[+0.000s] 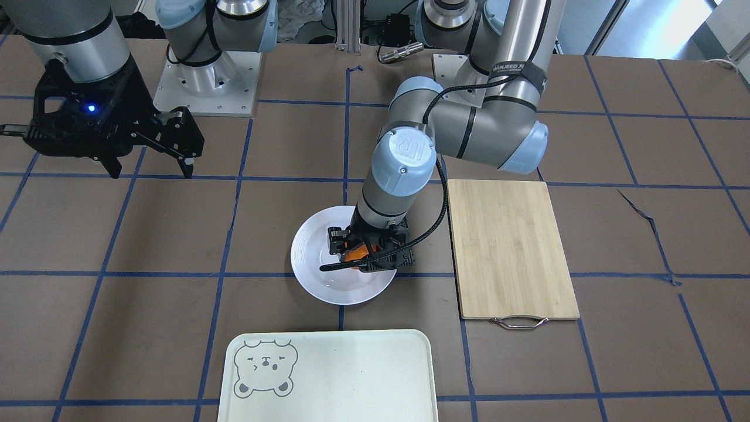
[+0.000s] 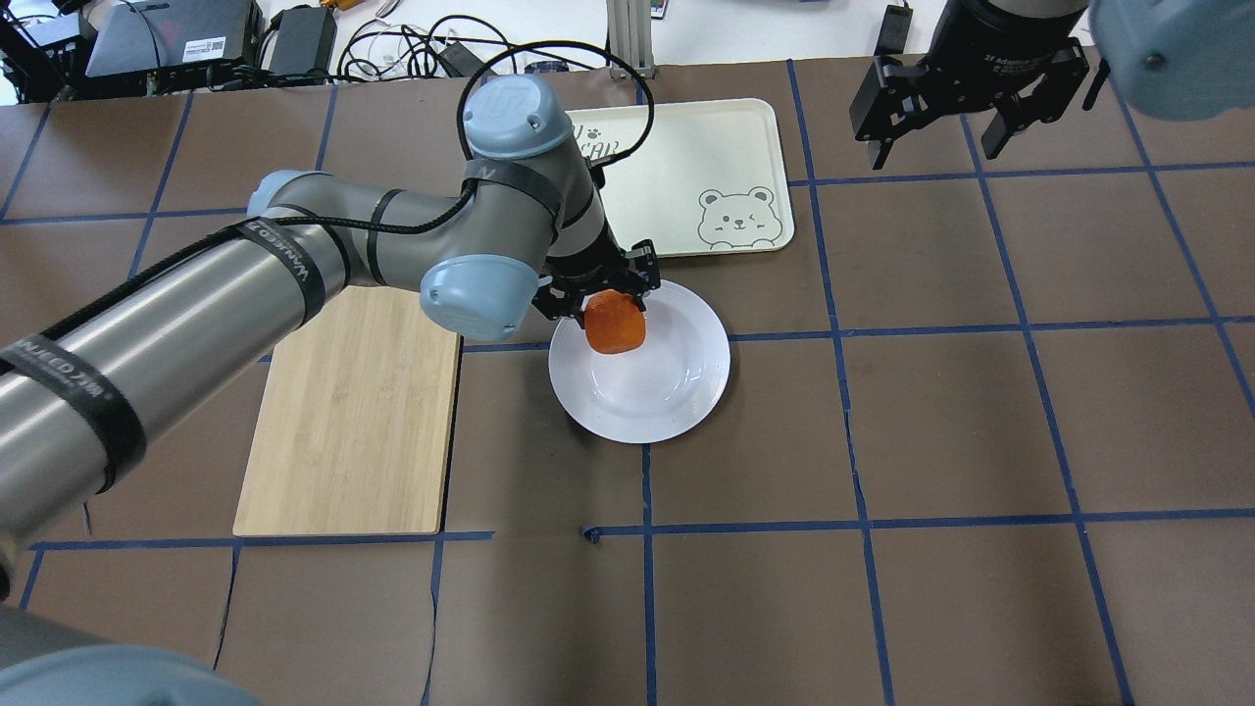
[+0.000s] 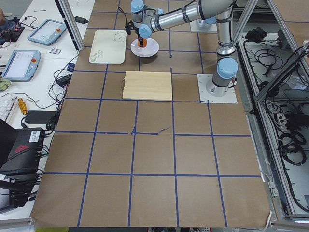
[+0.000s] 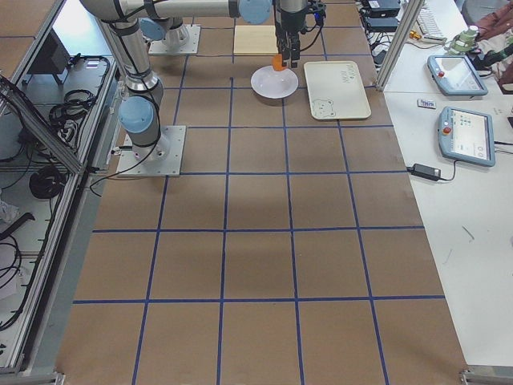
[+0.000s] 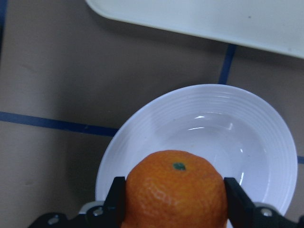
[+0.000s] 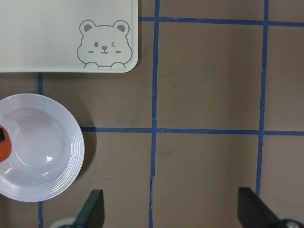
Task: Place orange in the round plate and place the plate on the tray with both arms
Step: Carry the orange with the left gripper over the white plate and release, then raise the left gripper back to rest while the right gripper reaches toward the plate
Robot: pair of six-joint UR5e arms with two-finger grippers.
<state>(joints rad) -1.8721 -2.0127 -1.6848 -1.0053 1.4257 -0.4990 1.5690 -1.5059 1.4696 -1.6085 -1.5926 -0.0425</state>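
Note:
My left gripper (image 2: 600, 297) is shut on the orange (image 2: 616, 325), holding it just above the far-left part of the round plate (image 2: 662, 392). In the left wrist view the orange (image 5: 175, 190) sits between both fingers (image 5: 117, 199) with the white ridged plate (image 5: 213, 123) below. The tray (image 2: 686, 157) with its bear drawing lies just beyond the plate, a small gap between them. My right gripper (image 2: 931, 147) hangs open and empty over the table, far right of the plate; its wrist view shows the plate (image 6: 57, 180) and the tray corner (image 6: 61, 33).
A bamboo cutting board (image 2: 353, 412) with a metal handle (image 1: 518, 322) lies beside the plate, under my left arm. Brown table covering with blue tape lines (image 2: 843, 431) spreads around. Cables and gear sit past the far table edge.

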